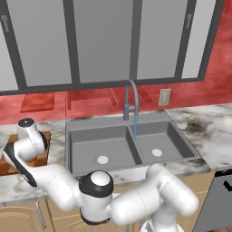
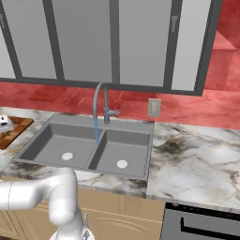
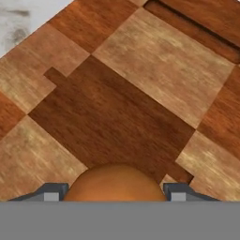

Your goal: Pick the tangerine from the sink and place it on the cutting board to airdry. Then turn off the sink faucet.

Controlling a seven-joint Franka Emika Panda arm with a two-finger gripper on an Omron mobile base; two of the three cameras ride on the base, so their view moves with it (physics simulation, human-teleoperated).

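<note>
The tangerine [image 3: 115, 185] sits between my two fingertips [image 3: 51, 193], low over the checkered cutting board [image 3: 117, 108]. My gripper [image 3: 115, 192] is shut on it. In the left base view my arm reaches left, with the hand [image 1: 27, 136] over the cutting board [image 1: 44, 152] on the counter beside the sink [image 1: 90, 145]. The right base view shows the hand [image 2: 3, 123] at the left edge above the cutting board [image 2: 18, 127]. The faucet [image 1: 131, 97] [image 2: 98, 101] stands behind the sink [image 2: 51, 140]. A blue water stream [image 1: 135, 128] falls from its spout.
Marble counter [image 2: 197, 159] stretches right of the sink. A wall outlet [image 1: 164, 96] sits on the red backsplash right of the faucet. Dark-framed cabinet doors rise behind. A dark appliance front [image 2: 201, 225] lies below the right counter.
</note>
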